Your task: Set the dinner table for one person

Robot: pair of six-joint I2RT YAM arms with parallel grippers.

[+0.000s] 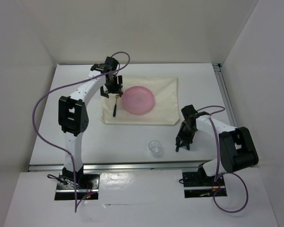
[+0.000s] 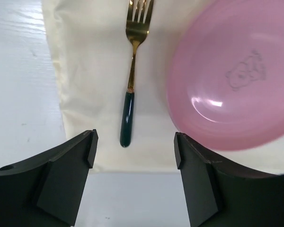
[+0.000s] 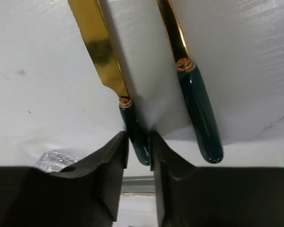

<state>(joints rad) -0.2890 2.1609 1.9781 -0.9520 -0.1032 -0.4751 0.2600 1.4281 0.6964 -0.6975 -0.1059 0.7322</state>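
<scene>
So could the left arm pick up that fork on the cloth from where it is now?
Probably yes. The left gripper hangs open right over the fork, whose dark handle lies bare on the cream cloth, in line with the gap between the fingers. The pink plate sits beside it but apart.

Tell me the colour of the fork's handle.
The fork handle is dark green; the left wrist view shows it best.

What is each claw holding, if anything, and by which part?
The right claw is closing on the gold knife's dark green handle, near its end. The left claw is open and holds nothing; it hovers over the fork.
</scene>
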